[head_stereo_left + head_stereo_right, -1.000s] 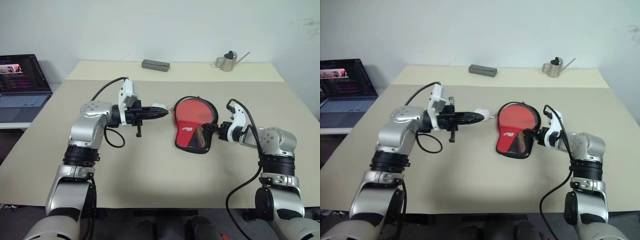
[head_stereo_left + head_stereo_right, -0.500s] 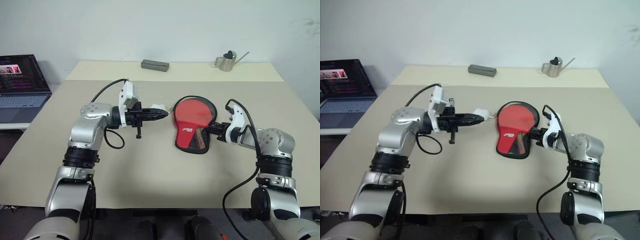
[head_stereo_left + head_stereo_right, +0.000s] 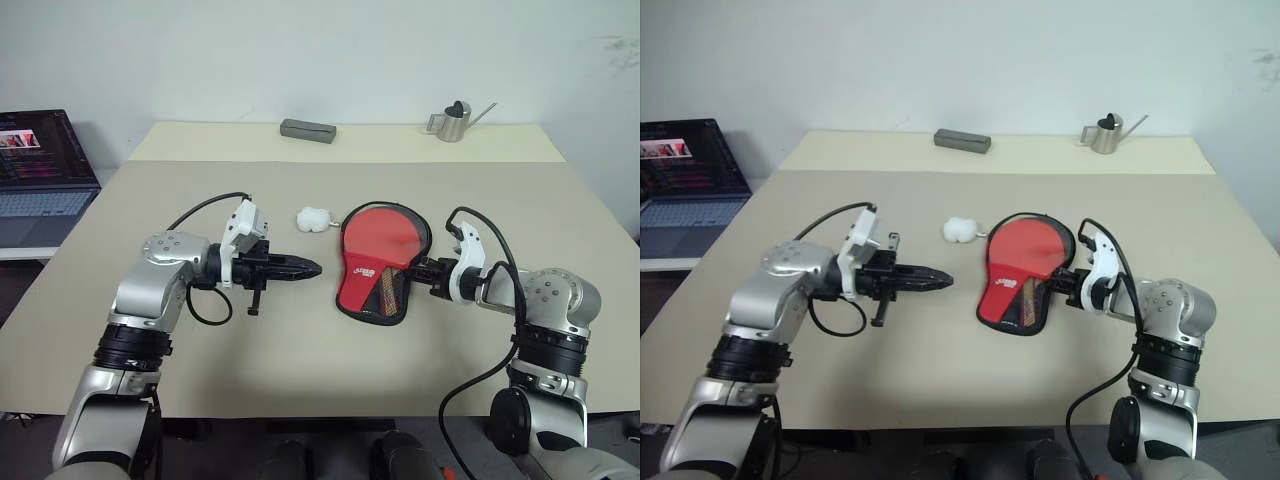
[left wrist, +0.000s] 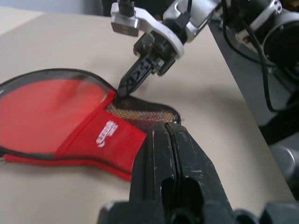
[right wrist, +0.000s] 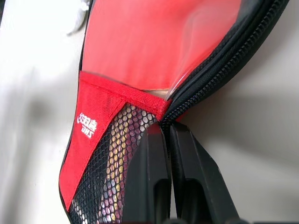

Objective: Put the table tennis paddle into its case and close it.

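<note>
The red case (image 3: 378,240) lies flat at the table's middle, its black mesh pocket nearest me. Through the mesh I make out the striped handle (image 5: 114,163) of the table tennis paddle; its red blade shows through the case's clear window. My right gripper (image 3: 418,268) is shut on the case's black zipper edge (image 5: 210,70), at the right side where the mesh pocket begins. The case's white pom-pom (image 3: 313,218) rests on the table left of the case. My left gripper (image 3: 312,268) is shut and empty. It points at the case's left edge from a short gap, below the pom-pom.
A laptop (image 3: 40,170) stands on a side surface at far left. A grey block (image 3: 308,130) and a small metal watering can (image 3: 455,120) sit along the table's far edge. Beige table (image 3: 300,370) spreads in front of the case.
My left gripper drew back and down, off the pom-pom, which now lies free. My right gripper closed on the case's edge, and the case shifted slightly left and nearer me.
</note>
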Controlling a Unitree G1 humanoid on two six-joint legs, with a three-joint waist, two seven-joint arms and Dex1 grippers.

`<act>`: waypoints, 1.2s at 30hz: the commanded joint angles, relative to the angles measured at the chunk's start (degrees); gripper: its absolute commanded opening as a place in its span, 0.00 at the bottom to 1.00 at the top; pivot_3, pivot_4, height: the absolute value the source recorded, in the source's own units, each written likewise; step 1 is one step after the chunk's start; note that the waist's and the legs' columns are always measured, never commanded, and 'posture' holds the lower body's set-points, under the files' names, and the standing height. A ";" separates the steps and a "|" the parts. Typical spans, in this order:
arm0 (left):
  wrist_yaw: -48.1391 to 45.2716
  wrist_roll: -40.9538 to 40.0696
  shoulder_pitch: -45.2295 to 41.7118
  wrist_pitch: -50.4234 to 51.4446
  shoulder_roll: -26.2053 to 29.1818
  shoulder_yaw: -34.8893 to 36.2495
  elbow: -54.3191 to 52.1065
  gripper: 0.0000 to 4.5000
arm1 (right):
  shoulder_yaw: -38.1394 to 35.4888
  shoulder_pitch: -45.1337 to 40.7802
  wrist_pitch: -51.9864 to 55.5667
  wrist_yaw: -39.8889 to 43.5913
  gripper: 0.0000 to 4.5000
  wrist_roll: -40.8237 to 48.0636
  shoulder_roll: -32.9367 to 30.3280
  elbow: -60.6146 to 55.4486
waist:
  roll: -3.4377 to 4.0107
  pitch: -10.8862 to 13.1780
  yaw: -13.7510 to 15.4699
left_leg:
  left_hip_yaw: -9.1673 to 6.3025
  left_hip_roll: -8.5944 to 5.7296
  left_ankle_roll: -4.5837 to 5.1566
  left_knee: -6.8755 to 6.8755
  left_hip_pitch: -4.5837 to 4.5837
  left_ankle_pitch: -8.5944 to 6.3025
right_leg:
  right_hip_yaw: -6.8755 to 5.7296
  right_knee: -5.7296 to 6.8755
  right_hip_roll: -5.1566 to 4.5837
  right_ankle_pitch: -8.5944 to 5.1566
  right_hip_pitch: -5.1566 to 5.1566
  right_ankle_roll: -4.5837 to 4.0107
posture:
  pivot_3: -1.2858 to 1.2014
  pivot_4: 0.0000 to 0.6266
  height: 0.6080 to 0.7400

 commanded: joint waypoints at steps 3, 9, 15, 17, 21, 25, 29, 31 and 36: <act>-2.91 0.55 -1.45 -2.01 4.10 0.40 -0.37 0.00 | -0.37 2.01 1.94 1.50 0.01 3.04 -0.90 -5.11 | 0.00 0.00 0.03 | 0.00 0.00 0.00 0.00 0.00 0.00 | -0.01 -0.03 0.00 0.00 0.01 0.00 | 0.52 0.24 1.00; -6.35 1.19 0.95 -3.44 7.74 -1.72 -4.04 0.00 | 1.38 7.73 1.94 1.34 0.01 9.13 -4.28 -8.66 | 0.00 0.00 0.03 | 0.00 -0.01 0.01 -0.02 -0.01 0.00 | -0.01 -0.05 0.00 -0.01 0.01 0.01 | 0.52 0.24 1.00; -5.90 3.51 1.56 -7.51 9.36 -3.41 -5.00 0.00 | 2.43 14.96 1.94 -0.40 0.01 18.17 -9.78 -12.32 | 0.00 0.00 0.28 | -0.02 -0.01 0.01 -0.07 -0.01 -0.01 | 0.01 -0.10 0.00 -0.03 0.04 0.01 | 0.52 0.24 1.00; -5.80 3.51 1.05 -7.48 9.55 -3.46 -5.40 0.00 | 2.31 16.51 1.94 -1.35 0.01 20.98 -11.54 -12.88 | 0.00 0.00 0.40 | -0.01 -0.01 0.01 -0.06 0.00 -0.01 | 0.00 -0.09 0.00 -0.03 0.05 0.01 | 0.52 0.24 1.00; -4.78 2.93 0.68 -6.33 9.22 -3.10 -7.14 0.00 | 1.74 19.18 1.94 -3.59 0.01 26.55 -14.70 -13.55 | 0.00 0.00 0.58 | -0.02 -0.01 0.02 -0.07 -0.01 -0.01 | -0.01 -0.14 0.00 -0.04 0.07 0.03 | 0.52 0.24 1.00; -2.99 2.07 0.42 -4.49 8.48 -2.55 -9.06 0.00 | 1.68 21.95 1.94 -5.66 0.01 31.46 -17.75 -14.22 | 0.00 0.00 0.62 | -0.04 -0.02 0.02 -0.06 -0.02 -0.01 | 0.01 -0.15 0.00 -0.05 0.09 0.04 | 0.52 0.24 1.00; -2.03 0.55 0.15 -1.99 8.17 -2.13 -11.09 0.00 | 1.57 23.49 1.94 -7.50 0.01 35.29 -19.97 -14.31 | -0.01 0.00 0.66 | -0.07 -0.01 0.03 -0.05 -0.01 -0.02 | 0.01 -0.16 0.00 -0.05 0.14 0.05 | 0.52 0.24 1.00; -1.79 0.32 0.06 -1.57 8.27 -2.19 -11.48 0.00 | 1.51 23.88 1.94 -8.21 0.01 36.56 -20.85 -14.09 | -0.01 0.00 0.66 | -0.06 -0.02 0.03 -0.05 0.00 -0.02 | 0.01 -0.17 0.00 -0.05 0.14 0.05 | 0.52 0.24 1.00; -1.42 0.01 0.54 -1.21 8.74 -1.89 -12.00 0.00 | 1.78 24.50 1.94 -8.65 0.01 38.25 -23.78 -13.07 | -0.01 0.00 0.68 | -0.07 -0.03 0.03 -0.04 0.00 -0.02 | -0.01 -0.19 0.01 -0.06 0.17 0.06 | 0.52 0.24 1.00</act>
